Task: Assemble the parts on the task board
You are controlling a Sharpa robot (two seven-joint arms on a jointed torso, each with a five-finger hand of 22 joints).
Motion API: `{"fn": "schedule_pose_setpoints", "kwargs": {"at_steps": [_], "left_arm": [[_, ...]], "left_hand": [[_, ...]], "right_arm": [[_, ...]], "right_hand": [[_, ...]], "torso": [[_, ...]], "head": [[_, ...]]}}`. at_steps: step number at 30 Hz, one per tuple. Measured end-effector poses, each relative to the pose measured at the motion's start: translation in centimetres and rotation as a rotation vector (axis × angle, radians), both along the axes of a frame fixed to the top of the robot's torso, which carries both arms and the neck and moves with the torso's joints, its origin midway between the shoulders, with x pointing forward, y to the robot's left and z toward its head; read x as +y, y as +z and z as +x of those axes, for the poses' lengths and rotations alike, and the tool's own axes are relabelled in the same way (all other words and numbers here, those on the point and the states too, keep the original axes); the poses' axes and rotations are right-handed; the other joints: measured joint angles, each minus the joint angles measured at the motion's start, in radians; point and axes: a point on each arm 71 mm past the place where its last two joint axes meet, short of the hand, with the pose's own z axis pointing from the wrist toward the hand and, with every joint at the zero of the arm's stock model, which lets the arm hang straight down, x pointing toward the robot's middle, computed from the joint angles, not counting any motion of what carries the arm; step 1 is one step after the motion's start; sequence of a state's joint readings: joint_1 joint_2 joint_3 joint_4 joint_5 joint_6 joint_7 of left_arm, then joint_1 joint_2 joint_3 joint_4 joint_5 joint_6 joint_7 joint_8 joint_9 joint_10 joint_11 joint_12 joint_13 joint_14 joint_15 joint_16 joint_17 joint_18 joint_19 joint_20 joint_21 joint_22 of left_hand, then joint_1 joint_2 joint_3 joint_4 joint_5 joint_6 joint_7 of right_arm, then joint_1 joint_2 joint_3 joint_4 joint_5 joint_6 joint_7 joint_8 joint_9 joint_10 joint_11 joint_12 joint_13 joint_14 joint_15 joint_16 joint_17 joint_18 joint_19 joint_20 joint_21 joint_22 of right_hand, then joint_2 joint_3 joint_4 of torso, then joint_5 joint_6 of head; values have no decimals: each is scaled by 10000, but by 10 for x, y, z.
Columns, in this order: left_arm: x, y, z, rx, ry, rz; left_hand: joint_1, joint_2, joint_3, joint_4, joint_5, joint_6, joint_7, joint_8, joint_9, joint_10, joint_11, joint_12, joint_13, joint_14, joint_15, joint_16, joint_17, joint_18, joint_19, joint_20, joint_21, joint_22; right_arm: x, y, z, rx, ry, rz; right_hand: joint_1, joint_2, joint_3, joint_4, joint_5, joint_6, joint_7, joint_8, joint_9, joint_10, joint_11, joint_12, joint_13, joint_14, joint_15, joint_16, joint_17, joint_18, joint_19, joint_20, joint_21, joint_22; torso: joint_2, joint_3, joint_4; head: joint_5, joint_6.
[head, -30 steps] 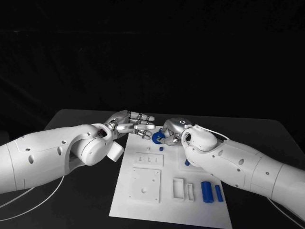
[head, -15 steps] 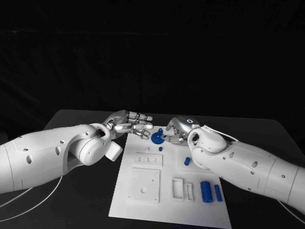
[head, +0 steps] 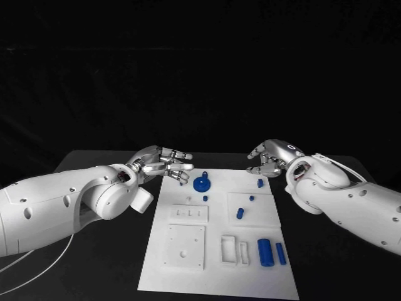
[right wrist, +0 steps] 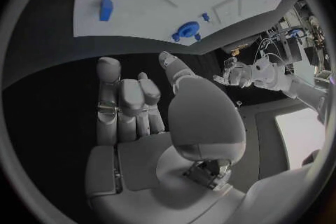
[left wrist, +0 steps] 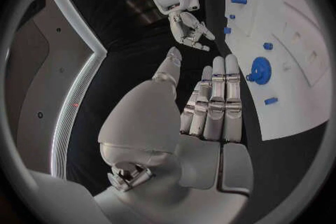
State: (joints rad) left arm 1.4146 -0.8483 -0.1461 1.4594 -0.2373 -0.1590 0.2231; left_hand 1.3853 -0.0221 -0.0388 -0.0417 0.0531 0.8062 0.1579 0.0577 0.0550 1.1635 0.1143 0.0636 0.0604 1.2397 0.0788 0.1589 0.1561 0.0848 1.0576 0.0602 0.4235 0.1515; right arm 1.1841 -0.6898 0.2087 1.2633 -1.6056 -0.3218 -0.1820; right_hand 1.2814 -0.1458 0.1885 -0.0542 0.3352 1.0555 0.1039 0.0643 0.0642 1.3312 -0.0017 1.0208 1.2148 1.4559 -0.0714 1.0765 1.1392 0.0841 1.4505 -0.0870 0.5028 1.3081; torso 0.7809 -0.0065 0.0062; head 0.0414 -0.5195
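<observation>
The blue disc (head: 202,185) stood at the board's (head: 214,276) far end, just beside the left hand (head: 165,164), which hovered empty with fingers loosely extended. The right hand (head: 271,157), also empty and part-curled, was farther off, past the far right corner.

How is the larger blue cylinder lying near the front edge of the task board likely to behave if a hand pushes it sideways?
The larger blue cylinder lies on its rounded side on the flat task board, so it would probably roll. It looks like stiff moulded plastic, likely light. The thinner blue piece beside it might get knocked.
</observation>
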Motion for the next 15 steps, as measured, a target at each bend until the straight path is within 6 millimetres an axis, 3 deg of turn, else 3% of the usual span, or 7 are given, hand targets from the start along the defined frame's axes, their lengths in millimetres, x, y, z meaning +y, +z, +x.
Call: {"fn": "schedule_pose_setpoints", "kwargs": {"at_steps": [4,7,11,15], "left_arm": [[3,0,1,-57,48,24],[5,0,1,-101,104,15],[9,0,2,-164,225,-5],[11,-1,2,-182,278,-31]], "left_hand": [[-52,52,-103,-40,0,642,11,0,40,19,-19,0,0,3,-3,129,51,0,0,0,69,36],[-97,107,-165,-102,0,795,-60,0,41,51,-51,0,0,130,-129,352,143,-15,111,-110,248,125],[-106,212,-244,-181,0,829,-94,0,50,354,-169,0,0,400,-325,937,410,-70,315,-313,725,408],[-72,314,-275,-213,0,909,-174,0,50,1294,-459,0,1,608,-537,1888,1018,-73,302,-556,1543,956]], "right_arm": [[-29,-2,4,310,-35,279],[-44,-8,7,464,-49,425],[-59,-17,11,565,-110,441],[-69,-25,14,662,-135,413]], "right_hand": [[39,113,-63,-507,506,45,19,0,0,1,0,0,1,0,0,-10,30,-1,-38,-38,0,0],[128,321,15,-815,487,46,19,0,1,1,1,0,1,0,0,-10,78,-1,-38,-38,46,0],[125,317,79,-879,404,88,-24,0,1,2,1,0,0,0,0,-10,93,0,-38,-38,87,-1],[125,317,-8,-969,482,88,-24,0,1,2,1,0,0,1,0,-9,148,-1,-38,-38,163,-1]], "torso": [[-52,50,-93],[-78,100,-169],[-104,167,-250],[-112,217,-278]], "head": [[-67,19],[-64,38],[-59,47],[-136,37]]}}
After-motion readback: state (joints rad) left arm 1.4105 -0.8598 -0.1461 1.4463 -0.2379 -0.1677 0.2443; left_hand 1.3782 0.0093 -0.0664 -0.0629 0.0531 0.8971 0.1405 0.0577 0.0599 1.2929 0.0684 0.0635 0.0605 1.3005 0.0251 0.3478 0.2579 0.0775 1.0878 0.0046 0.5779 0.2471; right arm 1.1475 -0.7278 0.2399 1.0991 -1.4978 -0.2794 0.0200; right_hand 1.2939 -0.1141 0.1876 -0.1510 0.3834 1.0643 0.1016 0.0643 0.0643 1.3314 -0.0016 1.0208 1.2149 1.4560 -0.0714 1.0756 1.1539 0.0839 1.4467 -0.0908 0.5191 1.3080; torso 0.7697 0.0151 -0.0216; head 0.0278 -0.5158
